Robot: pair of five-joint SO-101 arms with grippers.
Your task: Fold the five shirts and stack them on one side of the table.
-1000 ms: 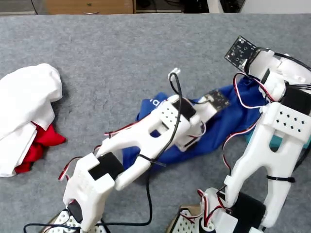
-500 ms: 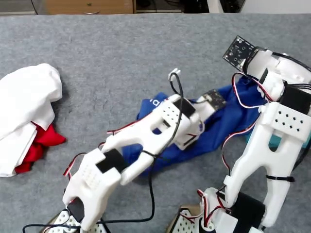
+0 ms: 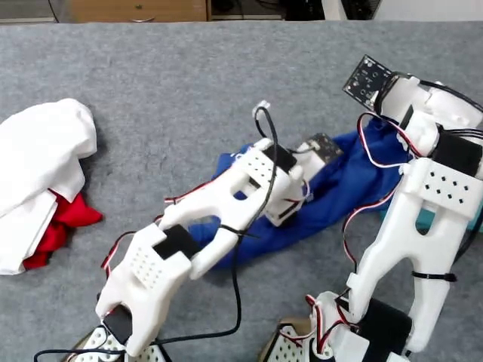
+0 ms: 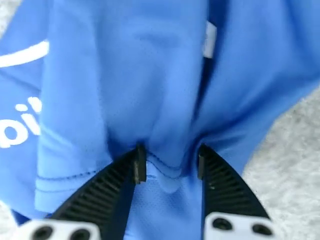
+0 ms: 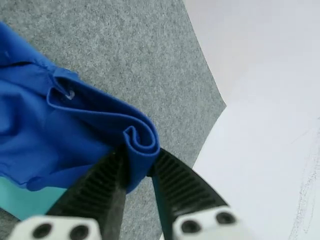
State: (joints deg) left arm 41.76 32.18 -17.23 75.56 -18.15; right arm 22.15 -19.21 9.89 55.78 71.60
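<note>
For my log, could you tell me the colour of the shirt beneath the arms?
Blue shirt, clearest in the left wrist view.

The left tool (image 4: pixel 167 165) straddles a stitched hem fold of the blue shirt (image 4: pixel 125 75); white print (image 4: pixel 20 131) marks the cloth, with grey bench (image 4: pixel 292 165) beyond.

At nine o'clock on the table (image 3: pixel 189 90), the white shirt (image 3: pixel 41 162) is running off the view's edge and covering most of the red shirt (image 3: pixel 66 219). The left arm (image 3: pixel 226 200) is hiding the middle of the blue shirt (image 3: pixel 355 181). At three o'clock, the right arm (image 3: pixel 400 249) is covering all but a sliver of a teal cloth (image 3: pixel 427 220). In the left wrist view, white lettering (image 4: pixel 15 125) on the blue shirt is getting cut off at the edge.
</note>
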